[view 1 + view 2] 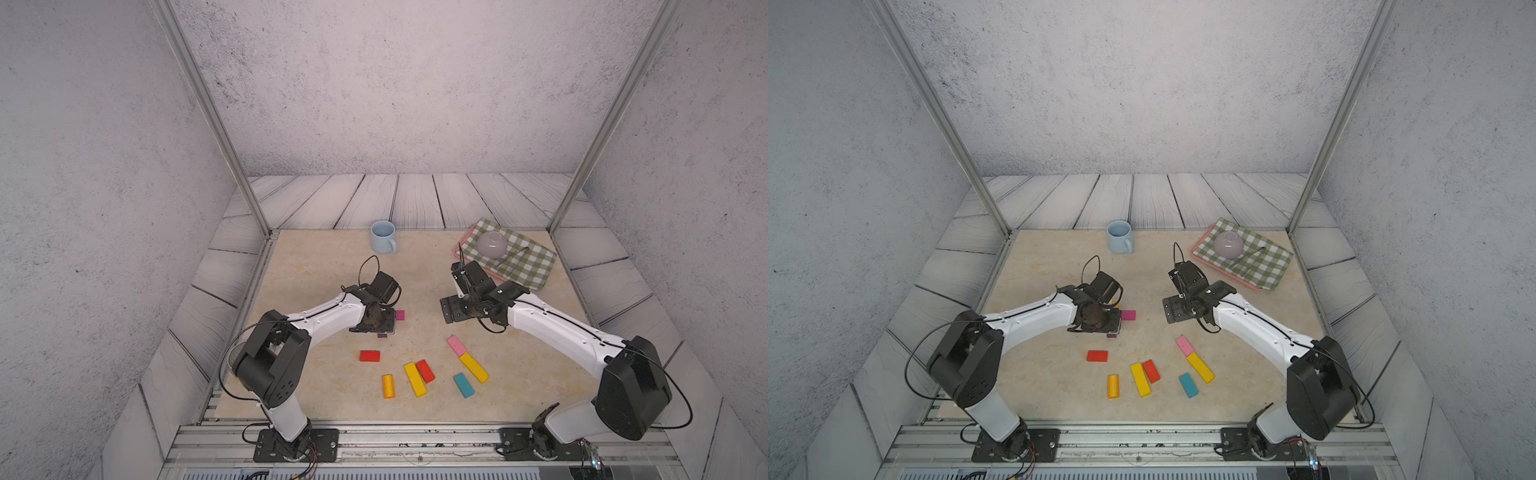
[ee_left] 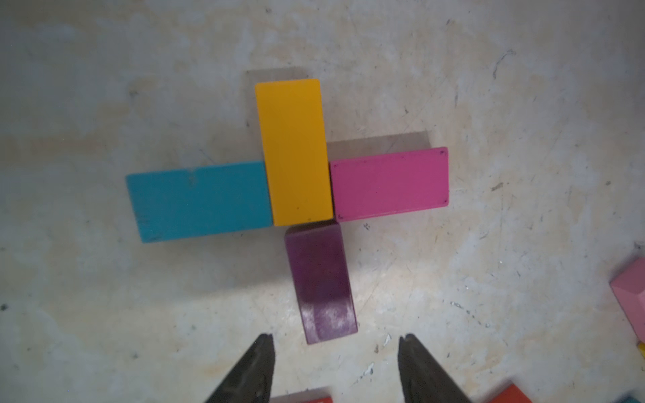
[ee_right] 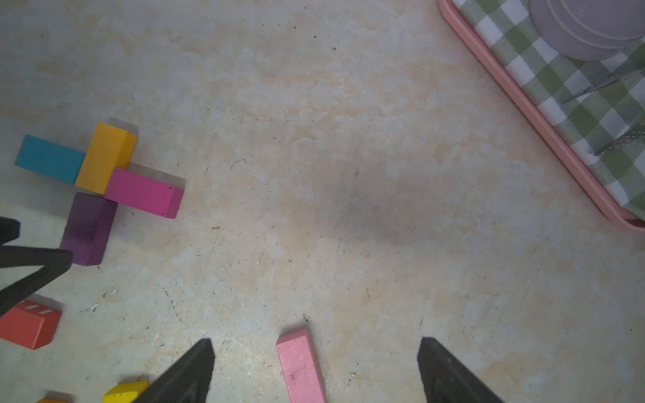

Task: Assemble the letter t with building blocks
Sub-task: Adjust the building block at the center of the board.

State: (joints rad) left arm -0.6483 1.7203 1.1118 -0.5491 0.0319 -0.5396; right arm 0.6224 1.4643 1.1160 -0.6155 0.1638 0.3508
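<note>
In the left wrist view four building blocks lie joined on the table: a teal block (image 2: 199, 200), an orange-yellow block (image 2: 293, 151), a magenta block (image 2: 389, 183) and a purple block (image 2: 319, 282) running on from the orange-yellow one. My left gripper (image 2: 336, 340) hovers just short of the purple block's near end, open and empty. My right gripper (image 3: 316, 343) is open above a pink block (image 3: 302, 366) that lies between its fingers, untouched. Loose near the front lie a red block (image 1: 369, 356), an orange one (image 1: 388, 386) and two long yellow ones (image 1: 414, 379) (image 1: 473, 367).
A light-blue mug (image 1: 383, 237) stands at the back of the table. At the back right is a pink tray (image 3: 523, 104) with a green checked cloth (image 1: 519, 262) and an upturned grey bowl (image 1: 491, 244). Another red block (image 1: 425, 370) and a teal block (image 1: 464, 385) lie near the front.
</note>
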